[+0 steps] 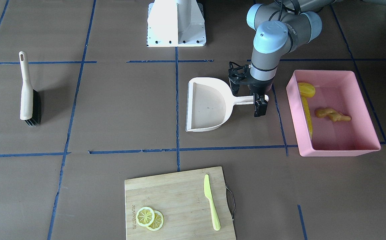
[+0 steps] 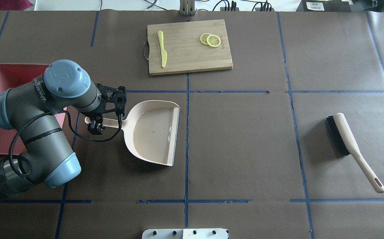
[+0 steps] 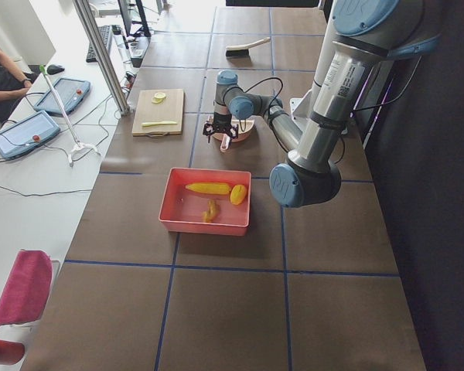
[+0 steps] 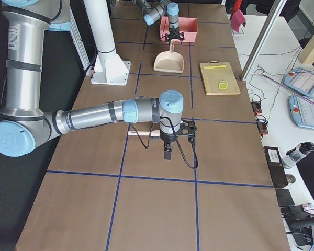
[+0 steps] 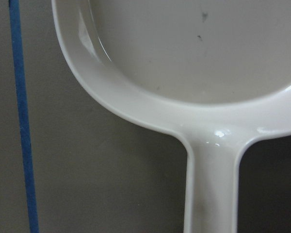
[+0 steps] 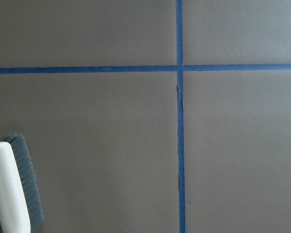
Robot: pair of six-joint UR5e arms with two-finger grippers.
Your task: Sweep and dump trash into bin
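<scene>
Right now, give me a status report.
Left gripper at dustpan handle, grip unclear. Right gripper near brush, state unclear. Corn cob, potato, ginger root all in bin. Dustpan empty.

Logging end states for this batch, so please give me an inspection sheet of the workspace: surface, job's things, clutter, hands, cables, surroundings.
Surface: table under a brown covering with a blue tape grid.
Job's things: corn cob, potato lump and ginger root all lie inside the pink bin.
Clutter: empty dustpan; brush; cutting board bearing lemon slices and a pale yellow knife.
Hands: left hand at the dustpan's handle end, grip unclear; right hand near the brush, state unclear.
Cables: black cable loops from the left wrist.
Surroundings: operator consoles beside the table.
</scene>
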